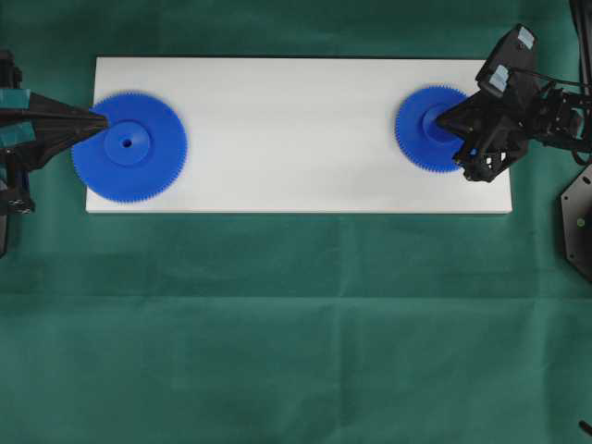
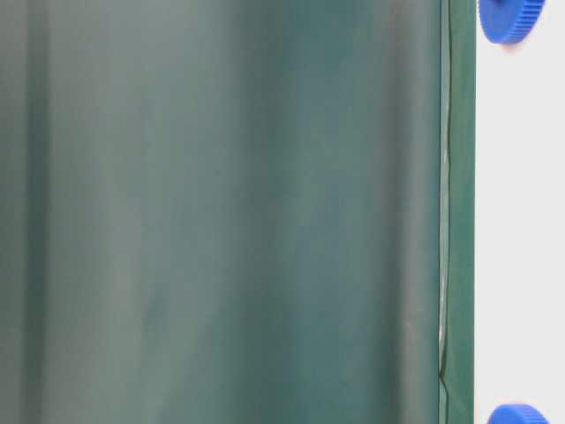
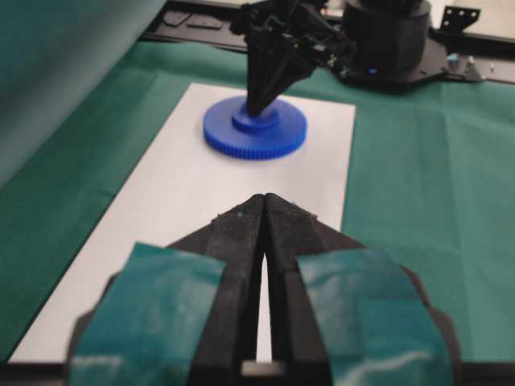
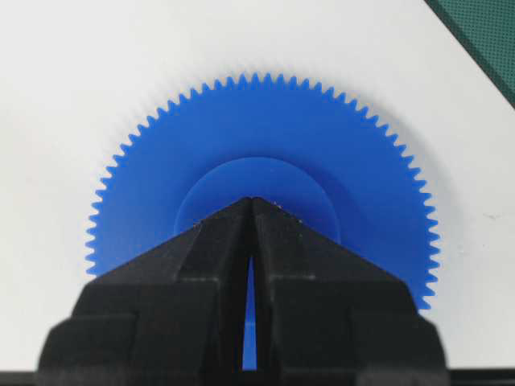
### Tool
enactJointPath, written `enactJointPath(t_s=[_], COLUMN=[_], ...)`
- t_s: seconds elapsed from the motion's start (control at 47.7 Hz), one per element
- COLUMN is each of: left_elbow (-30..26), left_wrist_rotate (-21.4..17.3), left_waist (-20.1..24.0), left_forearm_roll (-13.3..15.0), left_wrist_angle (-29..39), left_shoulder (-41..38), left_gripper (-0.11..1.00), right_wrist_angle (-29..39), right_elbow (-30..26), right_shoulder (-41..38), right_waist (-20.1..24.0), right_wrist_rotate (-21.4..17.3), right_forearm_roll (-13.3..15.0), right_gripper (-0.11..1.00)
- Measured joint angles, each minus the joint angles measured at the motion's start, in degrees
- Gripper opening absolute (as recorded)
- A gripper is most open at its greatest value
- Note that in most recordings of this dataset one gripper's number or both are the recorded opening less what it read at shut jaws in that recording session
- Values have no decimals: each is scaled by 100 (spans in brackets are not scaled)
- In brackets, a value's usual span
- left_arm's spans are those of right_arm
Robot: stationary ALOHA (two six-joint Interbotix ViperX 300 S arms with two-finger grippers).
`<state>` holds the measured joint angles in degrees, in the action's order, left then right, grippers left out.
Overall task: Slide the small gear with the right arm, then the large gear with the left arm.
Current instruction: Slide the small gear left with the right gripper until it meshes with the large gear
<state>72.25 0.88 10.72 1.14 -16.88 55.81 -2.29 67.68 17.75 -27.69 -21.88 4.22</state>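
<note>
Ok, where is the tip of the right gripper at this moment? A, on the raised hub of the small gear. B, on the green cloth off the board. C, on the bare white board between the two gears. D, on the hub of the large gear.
A: the right gripper, closed to a point, sits on the raised hub of the small gear, as the overhead view also shows.

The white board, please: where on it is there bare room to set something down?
The white board is bare along its whole middle, between the large gear and the small gear. Its ends are crowded: the left gripper is high above the large gear, the right gripper on the small gear's hub.
</note>
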Motion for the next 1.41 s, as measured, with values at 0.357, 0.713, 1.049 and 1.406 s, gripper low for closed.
enactJointPath(t_s=[0.357, 0.713, 1.049, 1.406], left_elbow=[0, 0, 18, 88], left_wrist_rotate=[0, 0, 0, 9], left_waist=[0, 0, 0, 0], left_forearm_roll=[0, 9, 0, 0], left_wrist_angle=[-9, -9, -9, -9], left_shoulder=[79, 88, 70, 44], left_gripper=[0, 0, 0, 0], right_wrist_angle=[563, 352, -88, -325], right_elbow=[26, 62, -97, -1582], right_shoulder=[272, 114, -264, -1811], right_waist=[0, -9, 9, 519], right_wrist_rotate=[0, 9, -44, -26], right_forearm_roll=[9, 18, 18, 18], right_gripper=[50, 50, 50, 50])
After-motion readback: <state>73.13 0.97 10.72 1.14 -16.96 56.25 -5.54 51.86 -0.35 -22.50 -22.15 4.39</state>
